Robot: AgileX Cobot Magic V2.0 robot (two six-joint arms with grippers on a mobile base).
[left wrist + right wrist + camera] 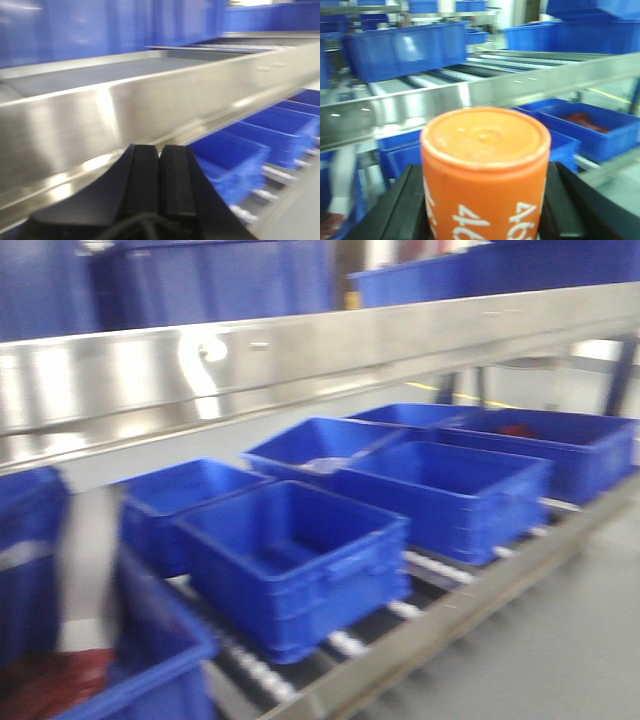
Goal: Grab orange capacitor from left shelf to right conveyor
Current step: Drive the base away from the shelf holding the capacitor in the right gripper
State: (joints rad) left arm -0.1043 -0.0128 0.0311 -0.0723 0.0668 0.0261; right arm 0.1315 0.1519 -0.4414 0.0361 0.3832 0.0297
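1. Your right gripper [487,210] is pinching the orange capacitor [485,150] between its black fingers [407,210], one on each side of the can.
2. The capacitor stands upright in that grip, flat top up and white numerals on its side, in front of a steel rail of the left shelf [470,95].
3. Your left gripper [160,165] has its pads pressed together with nothing between them, close before a shiny shelf rail.
4. Blue bins [290,560] sit on the shelf's lower rollers [345,643], near its front edge.
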